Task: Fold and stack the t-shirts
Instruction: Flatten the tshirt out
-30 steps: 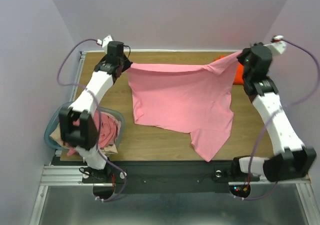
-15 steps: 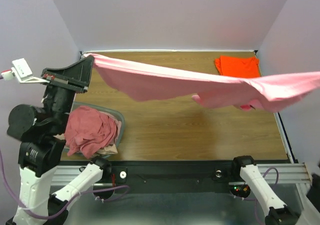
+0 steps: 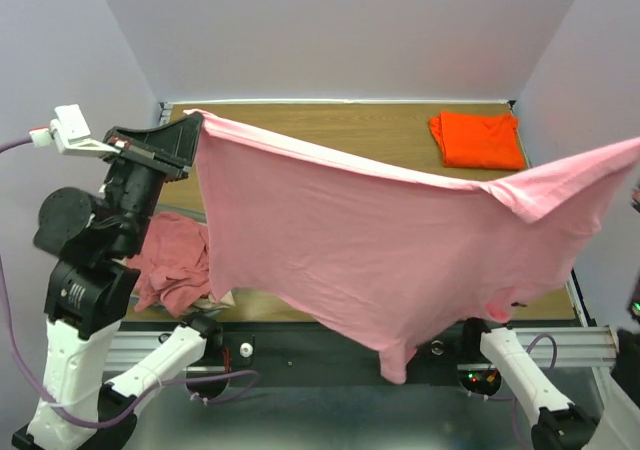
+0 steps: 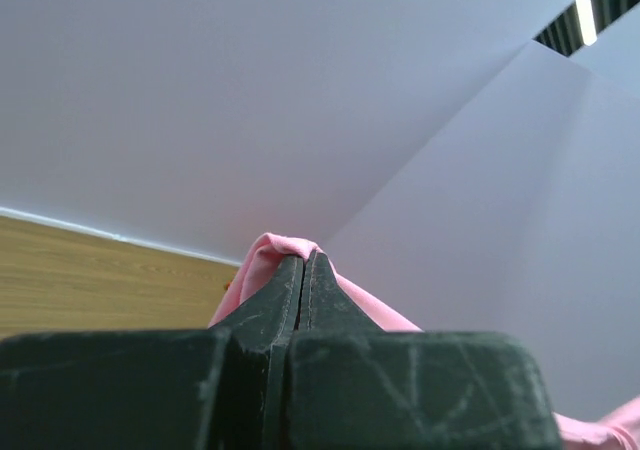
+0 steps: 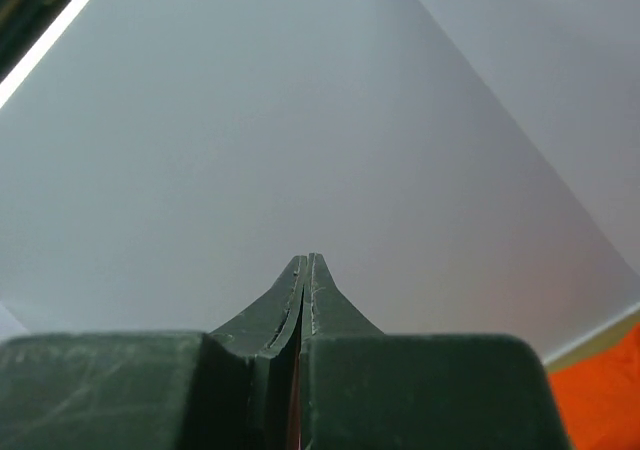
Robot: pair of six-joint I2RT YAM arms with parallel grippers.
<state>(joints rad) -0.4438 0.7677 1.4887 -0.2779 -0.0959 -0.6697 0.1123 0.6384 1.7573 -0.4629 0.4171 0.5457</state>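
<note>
Pink t-shirt (image 3: 370, 240) hangs up in the air like a sheet on a washing line. It is stretched from left to right above the worktop (image 3: 330, 122). Its top edge runs between the two arms, and the rest drops toward the near edge.

The left arm (image 3: 100, 230) holds the left corner. The right arm (image 3: 525, 375) holds the right corner, just off the side of the top view.

A heap of dusty rose shirts (image 3: 175, 260) sits low on the left. A folded orange t-shirt (image 3: 478, 138) lies in the far right corner.

The left jaws are pressed tight on pink cloth. The right jaws are pressed tight too, with a thin pink sliver between them.

I think both arms must go down together to lay it flat.
</note>
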